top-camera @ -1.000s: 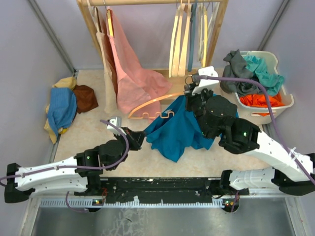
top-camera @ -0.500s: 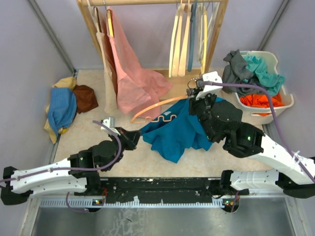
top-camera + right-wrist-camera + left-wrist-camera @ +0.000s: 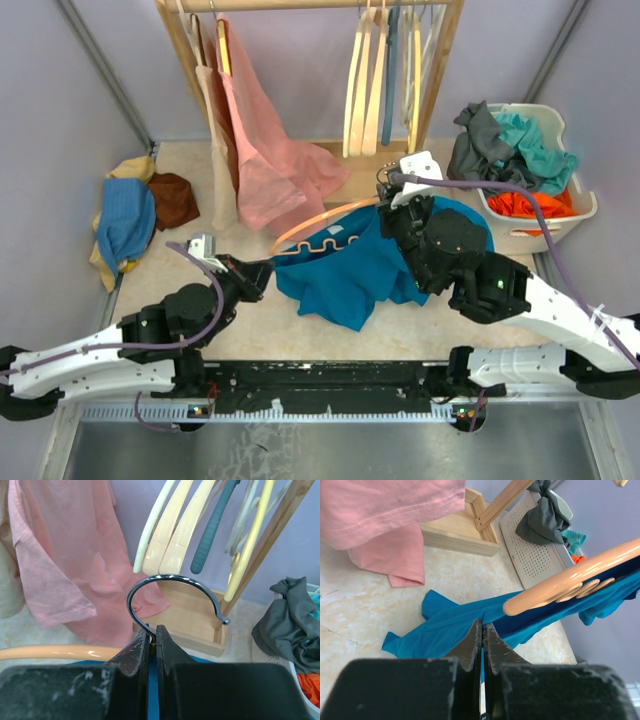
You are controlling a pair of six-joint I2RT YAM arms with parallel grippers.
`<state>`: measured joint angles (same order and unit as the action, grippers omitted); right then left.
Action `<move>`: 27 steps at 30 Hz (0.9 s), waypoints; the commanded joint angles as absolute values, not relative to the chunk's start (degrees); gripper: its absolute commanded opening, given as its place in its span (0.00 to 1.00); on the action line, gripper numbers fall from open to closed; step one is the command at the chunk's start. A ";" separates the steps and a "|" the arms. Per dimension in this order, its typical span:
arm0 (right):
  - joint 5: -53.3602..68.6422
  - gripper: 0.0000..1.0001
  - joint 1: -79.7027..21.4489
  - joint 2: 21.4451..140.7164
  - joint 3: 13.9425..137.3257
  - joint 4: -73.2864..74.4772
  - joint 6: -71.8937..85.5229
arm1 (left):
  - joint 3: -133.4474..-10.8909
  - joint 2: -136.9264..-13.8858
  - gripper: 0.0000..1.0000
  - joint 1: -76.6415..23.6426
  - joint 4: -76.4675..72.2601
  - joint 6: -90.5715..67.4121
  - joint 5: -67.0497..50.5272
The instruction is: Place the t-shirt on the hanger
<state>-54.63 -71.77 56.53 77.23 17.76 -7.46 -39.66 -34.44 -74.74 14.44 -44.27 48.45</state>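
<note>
The teal-blue t-shirt (image 3: 350, 270) hangs stretched between my two grippers above the table middle. The orange-tan hanger (image 3: 318, 222) sticks out of the cloth to the left, its wavy bar (image 3: 322, 243) showing. My right gripper (image 3: 152, 631) is shut on the neck of the hanger's metal hook (image 3: 172, 582), with blue cloth under it. My left gripper (image 3: 483, 628) is shut on a fold of the t-shirt (image 3: 447, 627), just below the hanger's arm tip (image 3: 520, 604). In the top view the left gripper (image 3: 262, 272) holds the shirt's left edge.
A wooden rack (image 3: 310, 6) at the back carries a pink garment (image 3: 268, 150) and pale hangers (image 3: 370, 80). A white basket (image 3: 545, 215) of clothes stands at right. A pile of cloth (image 3: 130, 215) lies at left. The rack's wooden base (image 3: 457, 532) is close by.
My left gripper has pulled the t-shirt's edge leftward and up, stretching the cloth. The hanger has barely moved with the right gripper, its wavy bar still showing.
</note>
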 commanded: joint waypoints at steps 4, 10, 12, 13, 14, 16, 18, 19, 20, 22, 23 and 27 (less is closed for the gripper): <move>-60.10 0.00 -72.51 56.89 76.50 11.29 -13.35 | -42.91 -31.91 0.00 -74.40 18.97 -42.59 50.13; -60.66 0.00 -72.65 57.66 75.81 10.94 -14.70 | -44.38 -31.29 0.00 -74.39 19.78 -41.47 50.61; -60.85 0.00 -72.75 58.11 75.65 10.88 -15.04 | -45.20 -31.63 0.00 -74.40 19.59 -40.42 50.63; -60.92 0.00 -72.89 58.36 75.72 10.75 -15.17 | -45.86 -31.96 0.00 -74.36 19.26 -39.70 50.43; -60.83 0.00 -72.99 58.57 75.74 10.46 -15.30 | -46.59 -32.44 0.00 -74.38 18.99 -38.94 50.23; -60.61 0.00 -73.31 59.14 76.15 9.96 -15.56 | -48.59 -33.92 0.00 -74.42 18.38 -37.03 49.35; -60.62 0.00 -73.70 60.40 77.08 9.92 -16.07 | -51.15 -36.17 0.00 -74.40 17.75 -34.72 48.26; -60.60 0.00 -73.86 61.06 77.61 9.85 -16.29 | -52.82 -37.60 0.00 -74.41 17.53 -33.55 47.61; -60.50 0.00 -74.10 61.49 78.04 9.67 -16.40 | -54.49 -38.99 0.00 -74.36 17.56 -32.47 46.90; -60.39 0.00 -74.55 62.62 78.81 9.21 -16.77 | -57.46 -42.00 0.00 -74.36 17.29 -30.20 45.35; -60.39 0.00 -74.80 63.05 79.33 9.15 -16.71 | -59.09 -43.25 0.00 -74.37 17.17 -29.32 44.64; -60.38 0.00 -75.51 64.77 80.95 9.21 -16.37 | -63.98 -48.03 0.02 -74.36 17.07 -26.14 41.57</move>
